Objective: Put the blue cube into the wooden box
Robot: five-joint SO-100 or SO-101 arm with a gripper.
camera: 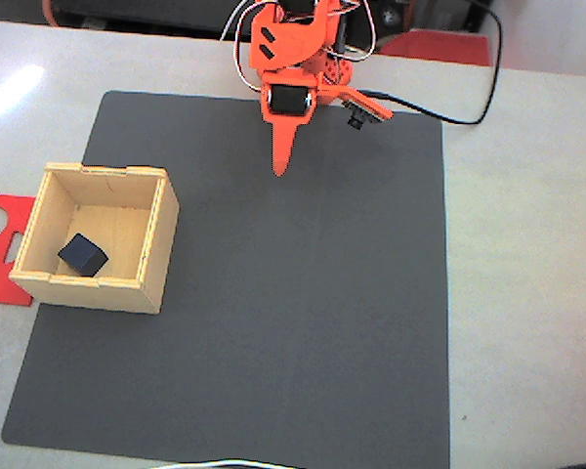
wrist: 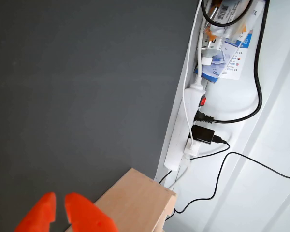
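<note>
The blue cube (camera: 83,254) lies inside the wooden box (camera: 159,249), near its front left corner, in the fixed view. The box stands on the left edge of the dark grey mat (camera: 303,313). My orange gripper (camera: 280,166) hangs at the mat's far edge, well to the right of the box, its fingers together in one point and holding nothing. In the wrist view the two fingertips of the gripper (wrist: 60,211) show at the bottom left with only a thin slit between them, and a corner of the wooden box (wrist: 135,200) sits beside them.
A flat red cut-out sheet (camera: 0,244) lies left of the box. A black cable (camera: 474,103) runs off the arm to the right. In the wrist view a white power strip (wrist: 183,140) with plugs lies past the mat's edge.
</note>
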